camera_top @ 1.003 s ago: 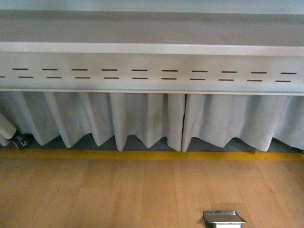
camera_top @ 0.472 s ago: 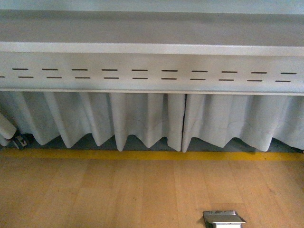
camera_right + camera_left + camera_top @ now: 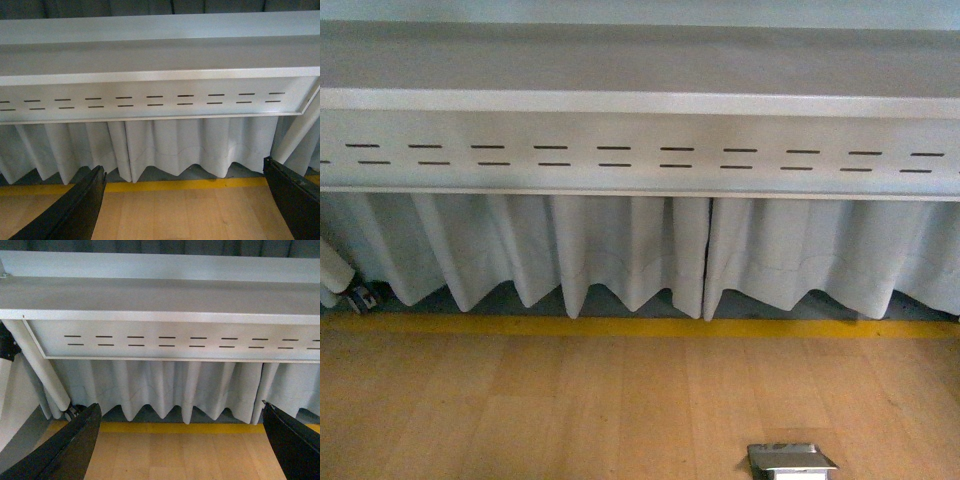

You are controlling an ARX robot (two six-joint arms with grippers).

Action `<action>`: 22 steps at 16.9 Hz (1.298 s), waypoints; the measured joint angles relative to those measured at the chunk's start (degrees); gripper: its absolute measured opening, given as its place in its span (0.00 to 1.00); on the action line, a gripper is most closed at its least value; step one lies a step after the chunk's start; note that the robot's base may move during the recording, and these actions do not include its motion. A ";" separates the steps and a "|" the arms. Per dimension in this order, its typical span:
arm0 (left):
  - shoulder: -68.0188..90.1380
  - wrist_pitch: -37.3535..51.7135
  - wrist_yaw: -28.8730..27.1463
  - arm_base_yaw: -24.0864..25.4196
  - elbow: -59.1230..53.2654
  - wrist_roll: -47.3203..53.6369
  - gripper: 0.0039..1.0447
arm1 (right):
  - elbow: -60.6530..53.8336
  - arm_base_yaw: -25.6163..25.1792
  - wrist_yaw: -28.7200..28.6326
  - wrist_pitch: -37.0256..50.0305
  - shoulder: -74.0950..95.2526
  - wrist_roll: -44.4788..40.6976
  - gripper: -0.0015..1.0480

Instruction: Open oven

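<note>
Pale wooden floor (image 3: pixel 570 410), pleated grey curtain (image 3: pixel 620 250), slotted metal beam (image 3: pixel 640 130); both arms' black jaws spread apart.

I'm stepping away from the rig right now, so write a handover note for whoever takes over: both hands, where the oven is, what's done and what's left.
Left hand: open, holding nothing.
Right hand: open, holding nothing.
Oven: not in any view. The cameras show only a grey slotted bench, a pleated curtain, a wooden floor and a metal floor box.
Done: nothing that shows; neither hand touches anything.
Left: find the oven, then open its door.
</note>
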 joint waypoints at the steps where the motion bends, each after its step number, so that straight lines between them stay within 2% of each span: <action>1: 0.00 0.00 0.00 0.00 0.00 0.00 0.94 | 0.00 0.00 0.00 0.00 0.00 0.00 0.94; 22: 0.00 0.04 0.04 0.00 0.00 0.09 0.94 | 0.00 0.00 0.00 -0.04 0.00 0.00 0.94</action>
